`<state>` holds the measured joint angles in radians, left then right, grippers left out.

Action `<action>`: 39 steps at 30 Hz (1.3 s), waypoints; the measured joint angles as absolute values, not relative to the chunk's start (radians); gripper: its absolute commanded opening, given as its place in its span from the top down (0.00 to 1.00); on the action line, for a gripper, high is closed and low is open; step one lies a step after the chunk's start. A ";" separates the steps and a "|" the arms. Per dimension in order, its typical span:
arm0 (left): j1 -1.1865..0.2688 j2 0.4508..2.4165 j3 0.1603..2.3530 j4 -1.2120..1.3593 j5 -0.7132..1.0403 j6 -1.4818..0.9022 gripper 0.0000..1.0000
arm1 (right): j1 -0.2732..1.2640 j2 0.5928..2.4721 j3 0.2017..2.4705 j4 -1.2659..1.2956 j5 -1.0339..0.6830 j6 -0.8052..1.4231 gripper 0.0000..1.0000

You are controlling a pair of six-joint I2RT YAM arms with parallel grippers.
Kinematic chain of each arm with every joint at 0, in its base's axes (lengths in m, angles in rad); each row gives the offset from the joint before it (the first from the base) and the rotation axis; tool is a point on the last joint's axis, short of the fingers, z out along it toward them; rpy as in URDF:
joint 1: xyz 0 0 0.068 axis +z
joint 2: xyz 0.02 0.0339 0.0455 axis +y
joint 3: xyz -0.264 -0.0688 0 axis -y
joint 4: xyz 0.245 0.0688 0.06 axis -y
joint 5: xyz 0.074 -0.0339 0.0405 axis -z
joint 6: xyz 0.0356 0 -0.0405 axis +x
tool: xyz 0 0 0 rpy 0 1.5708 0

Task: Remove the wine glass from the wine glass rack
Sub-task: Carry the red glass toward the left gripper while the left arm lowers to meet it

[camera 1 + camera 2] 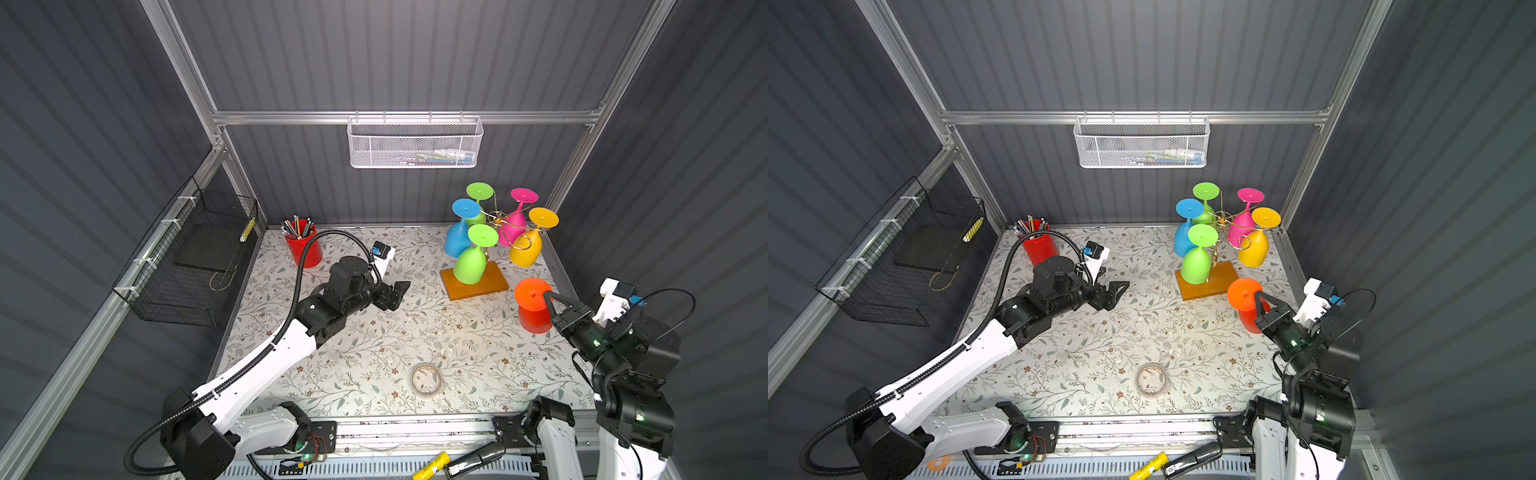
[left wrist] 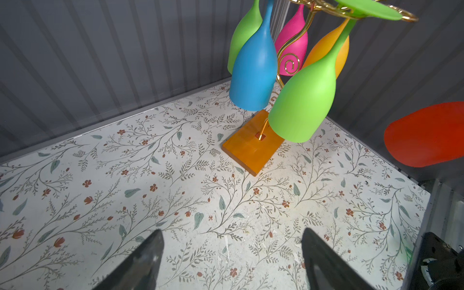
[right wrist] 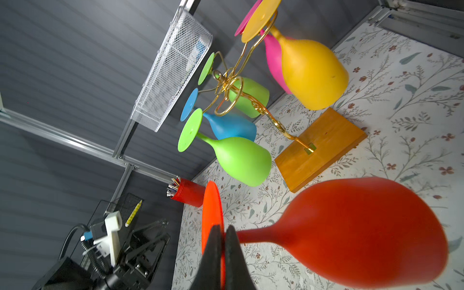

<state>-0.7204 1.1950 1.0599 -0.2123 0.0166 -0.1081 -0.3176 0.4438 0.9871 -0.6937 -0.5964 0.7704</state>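
Note:
The wine glass (image 1: pixel 533 316) is orange-red and hangs foot up, bowl down, clear of the wine glass rack (image 1: pixel 473 283), in front of it on the right. My right gripper (image 1: pixel 548 297) is shut on the rim of its round foot, as the right wrist view shows (image 3: pixel 224 229), with the bowl (image 3: pixel 364 231) beyond the stem. The gold wire rack (image 3: pixel 321 148) on its wooden base carries two green glasses, a blue, a pink and a yellow one. My left gripper (image 1: pixel 397 293) hovers open and empty over the mat (image 2: pixel 232 232), left of the rack.
A red pencil cup (image 1: pixel 303 247) stands at the back left. A white mesh basket (image 1: pixel 415 143) hangs on the back wall, a black wire basket (image 1: pixel 195 257) on the left wall. A clear tape roll (image 1: pixel 426 380) lies near the front. The right wall is close to the held glass.

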 measured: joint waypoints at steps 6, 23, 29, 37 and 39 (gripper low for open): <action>-0.720 1.223 1.095 -0.258 -0.034 -0.140 0.13 | -0.155 0.440 0.951 -0.694 -0.574 0.715 1.00; -0.694 1.194 1.189 -0.597 -0.281 -0.495 0.12 | 0.826 0.767 0.859 -0.391 -0.102 0.539 1.00; -0.620 1.151 1.199 -0.698 -0.260 -0.665 0.14 | 0.968 0.952 0.859 -0.224 -0.065 0.434 1.00; -0.543 1.198 1.250 -0.844 -0.187 -0.839 0.13 | 1.066 1.093 0.868 -0.030 -0.075 0.288 1.00; -0.537 1.210 1.264 -0.866 -0.171 -0.874 0.14 | 1.076 1.120 0.874 0.000 -0.074 0.247 1.00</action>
